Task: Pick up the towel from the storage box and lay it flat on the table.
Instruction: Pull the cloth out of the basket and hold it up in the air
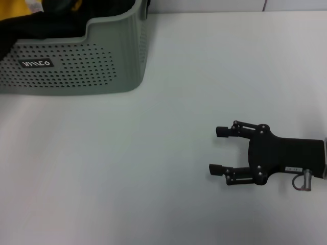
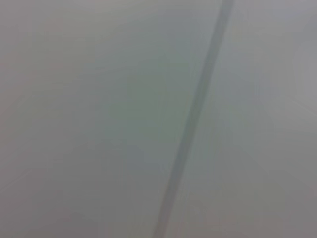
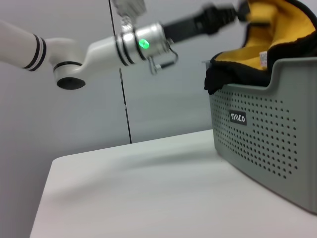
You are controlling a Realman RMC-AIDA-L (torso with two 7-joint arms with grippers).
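The storage box (image 1: pixel 76 56), a pale grey-green basket with dotted perforated sides and a small dark label (image 1: pixel 36 64) in white letters, stands at the far left of the white tabletop (image 1: pixel 153 168). The towel (image 3: pixel 270 47) lies heaped inside it, yellow face showing, black edging draped over the rim and a small white tag (image 3: pixel 264 59) visible near the fold; part of the cloth rises above the wall of the box. In the head view only a strip of yellow and black shows at the top left corner.

The right gripper (image 1: pixel 218 150) hovers low over the bare tabletop at the right, well apart from the box, pointing towards the left. Its two black fingers (image 1: pixel 223 131) are spread wide with nothing between them.

The left gripper (image 3: pixel 242 10) is seen only from the right wrist view: the white left arm (image 3: pixel 99 49), with a green light on its wrist, reaches in from the side, and its dark end meets the raised top of the towel above the box. Whether its fingers are apart or closed on the cloth cannot be told. The left wrist view gives only a blurred grey surface crossed by one dark line.
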